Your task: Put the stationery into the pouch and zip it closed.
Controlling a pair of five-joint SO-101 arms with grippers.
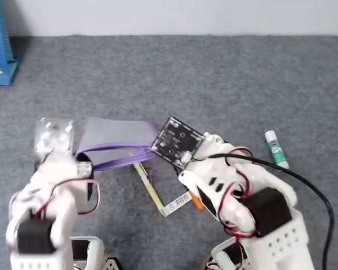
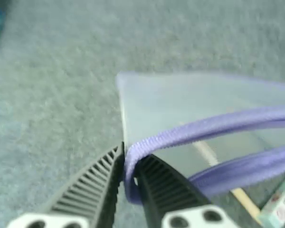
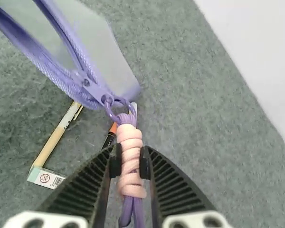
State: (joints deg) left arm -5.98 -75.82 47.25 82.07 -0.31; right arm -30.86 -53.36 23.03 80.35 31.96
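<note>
Grey carpet (image 1: pixel 214 73), a white wall along the far side. Pouch (image 1: pixel 115 143): long axis spans between the arms, mouth apparently unzipped. Left gripper (image 2: pixel 128 164): clamped on the zip-tape end. Right gripper (image 3: pixel 129 159): clamped on pull cord (image 3: pixel 128 140) at the slider end. Pencil (image 1: pixel 149 191), glue stick (image 1: pixel 276 149): outside the pouch, the pencil between the arms, the glue stick beside the right arm.

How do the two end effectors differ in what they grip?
The left end effector is shut on the pouch's purple zipper edge at one corner; the right end effector is shut on the pink pull cord at the slider. So left holds the pouch itself, right only its cord. Both are shut, at opposite ends.
</note>
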